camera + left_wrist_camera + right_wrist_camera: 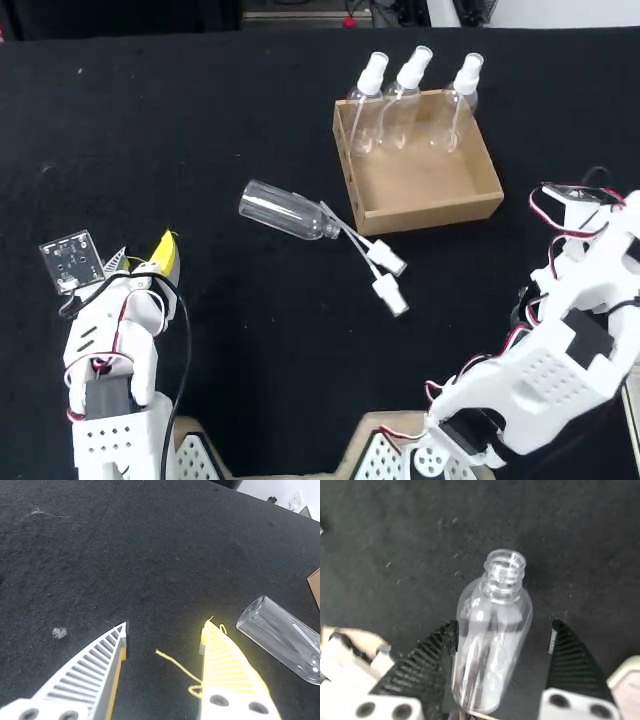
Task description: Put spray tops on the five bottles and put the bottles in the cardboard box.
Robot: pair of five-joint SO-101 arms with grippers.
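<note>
We see our left gripper point(165, 624) spread, a clear plastic bottle point(282, 637) lying just beside it; the right wrist view adds a topless clear bottle point(490, 655) standing inside the parted right gripper point(505, 623)

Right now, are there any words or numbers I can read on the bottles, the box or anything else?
No text here can be read.
Small board: tiny marks, too small to read.
Capped bottles standing in the cardboard box: clear, no labels.
Lying bottle: clear, no label.
The cardboard box itself: plain, no print showing.
</note>
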